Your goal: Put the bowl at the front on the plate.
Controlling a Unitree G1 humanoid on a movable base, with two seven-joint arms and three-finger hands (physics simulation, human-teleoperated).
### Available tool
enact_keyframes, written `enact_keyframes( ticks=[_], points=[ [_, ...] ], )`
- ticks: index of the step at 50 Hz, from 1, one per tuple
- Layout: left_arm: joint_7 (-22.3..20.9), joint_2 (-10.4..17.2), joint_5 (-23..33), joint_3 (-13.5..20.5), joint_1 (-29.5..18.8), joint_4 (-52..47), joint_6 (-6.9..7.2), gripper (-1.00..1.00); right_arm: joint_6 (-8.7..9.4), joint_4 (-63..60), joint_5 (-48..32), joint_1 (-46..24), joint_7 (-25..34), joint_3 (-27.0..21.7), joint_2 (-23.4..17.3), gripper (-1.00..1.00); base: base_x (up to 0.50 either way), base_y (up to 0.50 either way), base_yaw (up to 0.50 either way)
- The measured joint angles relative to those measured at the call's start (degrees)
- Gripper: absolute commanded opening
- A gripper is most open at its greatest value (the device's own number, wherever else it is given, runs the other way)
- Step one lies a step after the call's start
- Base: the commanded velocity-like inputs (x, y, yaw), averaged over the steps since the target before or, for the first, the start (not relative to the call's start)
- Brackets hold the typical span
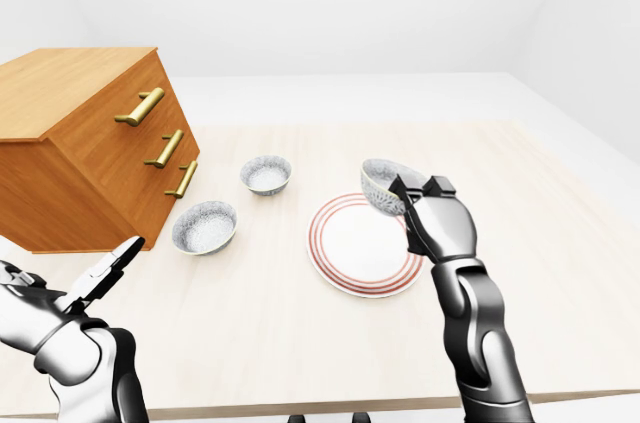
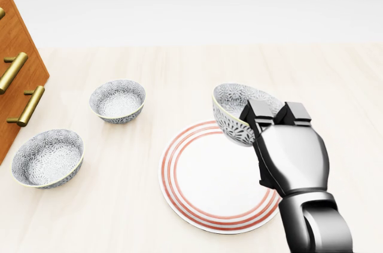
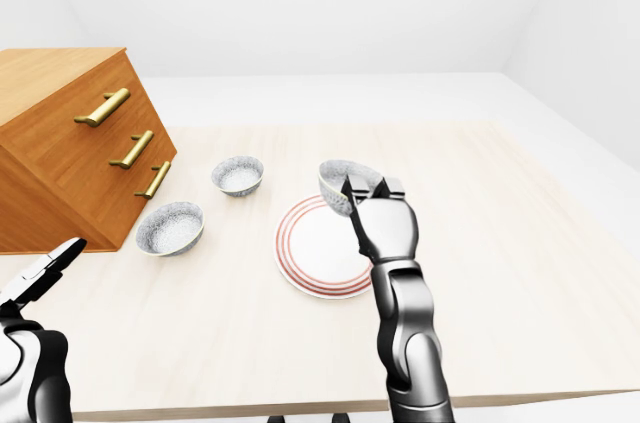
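Right hand [image 2: 292, 156] has its fingers clamped on the rim of one patterned bowl [image 2: 234, 109]. In the head view this bowl sits just above and left of the hand, tilted, held over the upper right edge of the single red-ringed plate [image 2: 203, 175]. Two more bowls, making three in all, rest on the worktop [image 2: 131, 217]. An upper bowl [image 2: 117, 101] lies left of the plate, and a lower bowl [image 2: 48, 158] lies near the one wooden drawer chest [image 1: 90, 143]. Left hand [image 1: 95, 285] hovers low, fingers spread apart.
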Motion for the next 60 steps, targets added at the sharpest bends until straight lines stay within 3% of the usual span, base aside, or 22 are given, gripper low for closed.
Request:
enact_keyframes(
  ticks=[23,36,60],
  points=[
    [0.0,0.0,0.0,0.0,0.0,-0.1,0.00,1.00,0.00,12.7,-15.2,-2.7,-3.1,3.7,1.1,-1.00,0.00,0.00,0.00],
    [0.0,0.0,-0.1,0.1,0.0,-0.1,0.00,1.00,0.00,16.3,-14.8,-1.6,-7.1,5.6,1.2,-1.00,0.00,0.00,0.00],
    [0.0,0.1,-0.2,0.0,-0.1,0.2,0.00,1.00,0.00,17.6,-15.0,-0.6,-8.5,7.0,1.4,-1.00,0.00,0.00,0.00]
  ],
)
